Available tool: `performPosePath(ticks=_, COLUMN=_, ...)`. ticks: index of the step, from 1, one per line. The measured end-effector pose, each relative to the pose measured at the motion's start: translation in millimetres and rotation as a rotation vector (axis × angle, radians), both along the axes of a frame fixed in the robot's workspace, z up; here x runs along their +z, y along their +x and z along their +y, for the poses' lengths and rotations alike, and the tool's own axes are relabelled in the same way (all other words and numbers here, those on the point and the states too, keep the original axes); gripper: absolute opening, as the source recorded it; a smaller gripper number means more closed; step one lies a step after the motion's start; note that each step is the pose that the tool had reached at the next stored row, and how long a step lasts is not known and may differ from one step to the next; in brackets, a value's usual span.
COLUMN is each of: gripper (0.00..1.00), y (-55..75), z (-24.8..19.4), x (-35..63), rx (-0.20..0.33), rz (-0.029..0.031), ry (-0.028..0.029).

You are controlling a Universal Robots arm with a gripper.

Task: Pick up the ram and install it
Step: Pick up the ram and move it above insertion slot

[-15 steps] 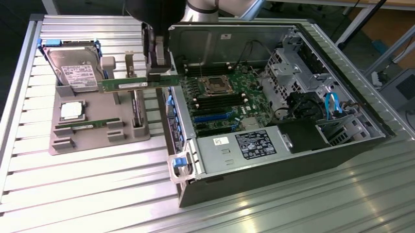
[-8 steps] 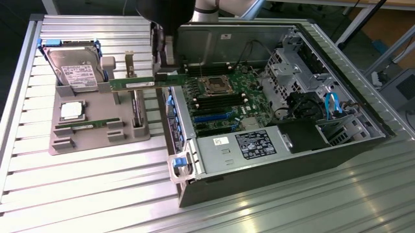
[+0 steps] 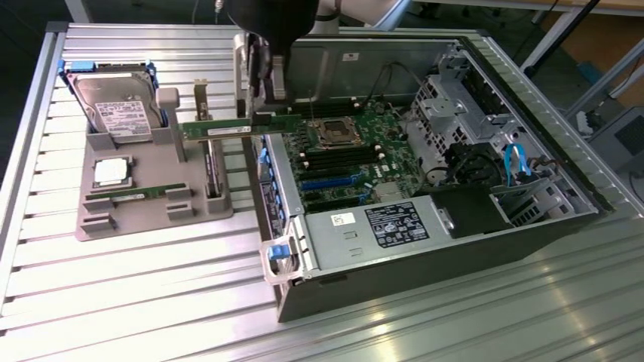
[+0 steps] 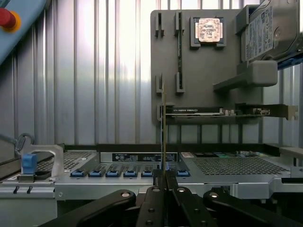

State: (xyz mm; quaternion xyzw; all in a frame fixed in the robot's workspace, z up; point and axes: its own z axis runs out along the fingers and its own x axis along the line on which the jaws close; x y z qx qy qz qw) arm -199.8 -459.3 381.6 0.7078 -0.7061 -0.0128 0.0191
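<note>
Gripper clenched on the ram — stick held level, off the grey tray, at the case edge. Pickup done — seating in the motherboard not yet.

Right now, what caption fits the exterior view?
Gripper shut on the ram, holding it level between the grey parts tray and the open computer case.
</note>
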Motion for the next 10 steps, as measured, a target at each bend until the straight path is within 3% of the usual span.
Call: performPosePath(ticks=10, gripper=0.12, y=18.7, z=0.0, x=0.0, rx=0.000, rz=0.0013, ry=-0.0001)
